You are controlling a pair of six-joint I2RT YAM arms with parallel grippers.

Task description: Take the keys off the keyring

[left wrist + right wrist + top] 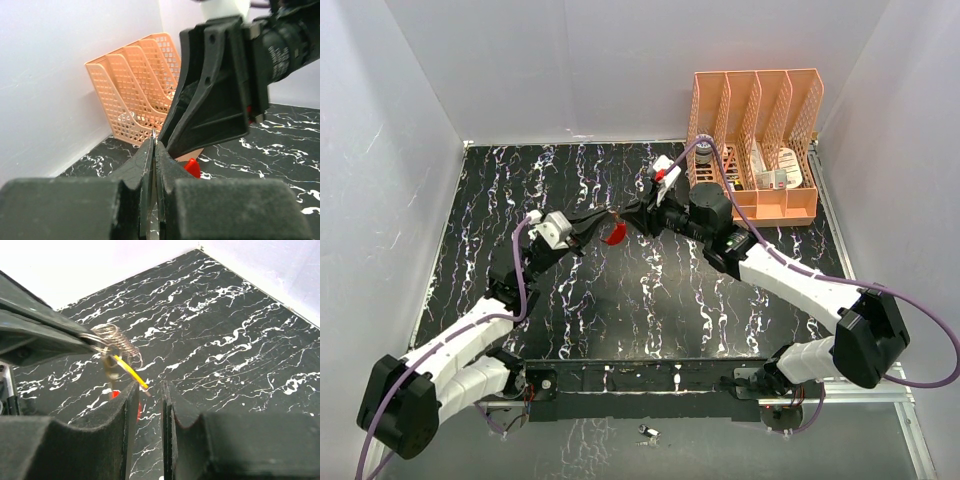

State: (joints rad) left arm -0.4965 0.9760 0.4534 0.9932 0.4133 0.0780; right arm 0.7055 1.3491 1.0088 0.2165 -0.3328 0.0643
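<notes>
My left gripper (603,218) is shut on the keyring above the middle of the black marbled table (650,300). In the right wrist view the keyring (112,337) is a pale wire coil pinched at the tip of the left gripper's fingers (45,335). A yellow key (127,371) hangs from it, slanting down toward my right gripper (149,385). The right gripper's jaws stand slightly apart, the key's tip just at their gap. The red key (617,235) dangles below the ring; it also shows in the left wrist view (192,167). My left gripper (154,140) shows thin metal at its tip.
An orange slotted file organiser (755,140) stands at the back right and holds a few small items; it also shows in the left wrist view (140,90). White walls enclose the table on three sides. A small metal piece (647,432) lies by the near rail.
</notes>
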